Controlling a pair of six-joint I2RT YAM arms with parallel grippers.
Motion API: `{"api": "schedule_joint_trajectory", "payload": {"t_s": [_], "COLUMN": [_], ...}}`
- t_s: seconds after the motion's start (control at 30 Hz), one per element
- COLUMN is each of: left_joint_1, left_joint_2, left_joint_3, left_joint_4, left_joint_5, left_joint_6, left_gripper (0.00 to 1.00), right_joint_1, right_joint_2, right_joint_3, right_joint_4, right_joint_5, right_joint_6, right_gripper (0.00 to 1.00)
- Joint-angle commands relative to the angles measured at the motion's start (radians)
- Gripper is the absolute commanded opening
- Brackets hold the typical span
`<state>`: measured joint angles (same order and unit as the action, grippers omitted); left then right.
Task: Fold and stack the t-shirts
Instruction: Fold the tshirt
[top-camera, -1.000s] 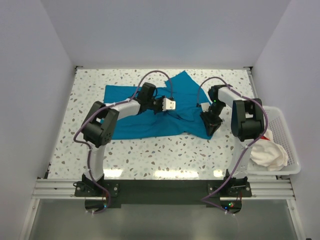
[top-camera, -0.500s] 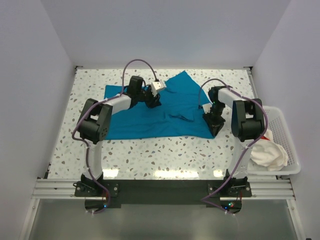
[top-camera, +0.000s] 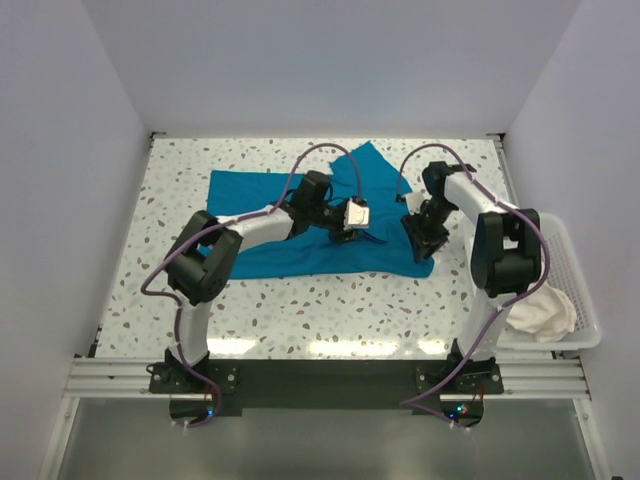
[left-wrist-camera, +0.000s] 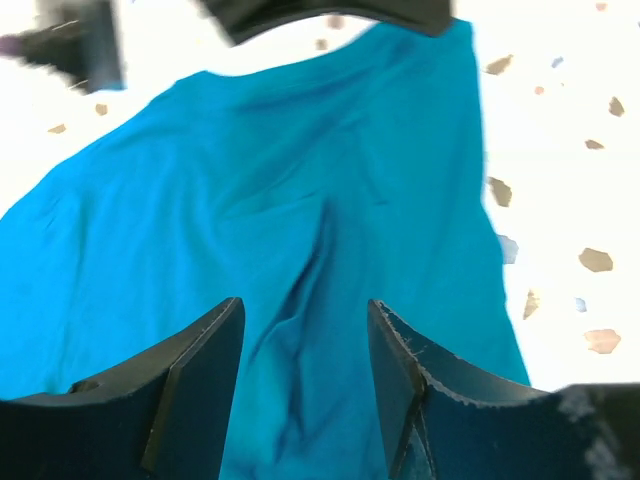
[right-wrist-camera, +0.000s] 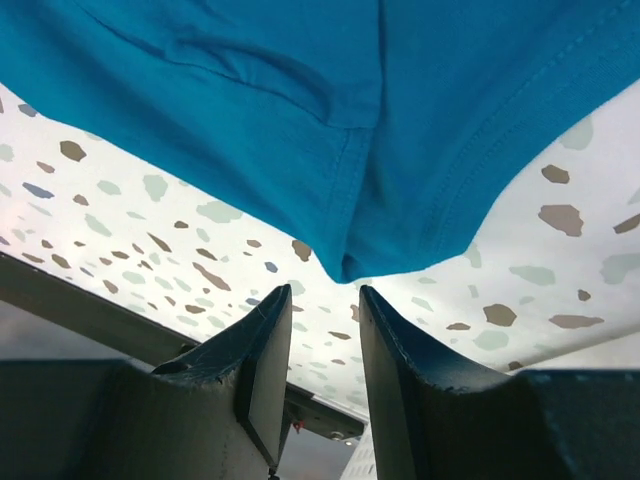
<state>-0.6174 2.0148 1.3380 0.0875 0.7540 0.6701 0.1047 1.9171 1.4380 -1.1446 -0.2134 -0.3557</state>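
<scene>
From up top I see the teal shirt (top-camera: 245, 195) spread out on the speckled table (top-camera: 330, 310), lying across the middle and far part of it, with one flap reaching toward the far edge. It is rumpled rather than flat; a long crease runs through the cloth under my left wrist camera.

The left claw (top-camera: 358, 214) hangs over the middle of that shirt. On its wrist view the two dark fingers (left-wrist-camera: 195, 385) stand wide apart, with nothing between them but teal cloth below, so it holds nothing.

The right claw (top-camera: 420, 235) sits at the shirt's near right corner. Its wrist view shows the jaws set to a narrow gap, and through that gap I see bare table. The hemmed corner of the shirt ends just beyond the fingertips (right-wrist-camera: 270, 320) and is not pinched between them.

The white shirt (top-camera: 540, 312) lies bundled in the white mesh basket (top-camera: 583, 290) off the table's right edge, near side, well apart from the teal one and from both claws.
</scene>
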Motion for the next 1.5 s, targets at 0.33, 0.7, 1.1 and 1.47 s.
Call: {"api": "schedule_joint_trajectory", "payload": {"t_s": [0.33,0.7,1.1,1.47], "left_joint_1": [-0.059,-0.059,-0.036,0.042], "left_joint_2": [0.110,0.193,0.216,0.275], "left_joint_3": [0.102,0.193,0.227,0.276], "left_joint_4": [-0.083,-0.118,-0.049,0.147], "left_joint_5": [0.018,0.007,-0.008,-0.119], "left_joint_6": [0.486,0.491,0.408,0.102], "left_gripper": [0.57,0.34,0.00,0.00], "right_joint_1": [-0.002,-0.002,-0.002,-0.002], "right_joint_2": [0.065,0.103,0.112,0.108], "right_joint_3": [0.002,-0.022,-0.028,-0.036], "right_joint_4": [0.026,0.045,0.040,0.046], "right_joint_5": [0.005,0.046,0.071,0.100], "right_joint_6": [0.031,0.046,0.038,0.037], "right_gripper": [0.38,0.30,0.01,0.00]}}
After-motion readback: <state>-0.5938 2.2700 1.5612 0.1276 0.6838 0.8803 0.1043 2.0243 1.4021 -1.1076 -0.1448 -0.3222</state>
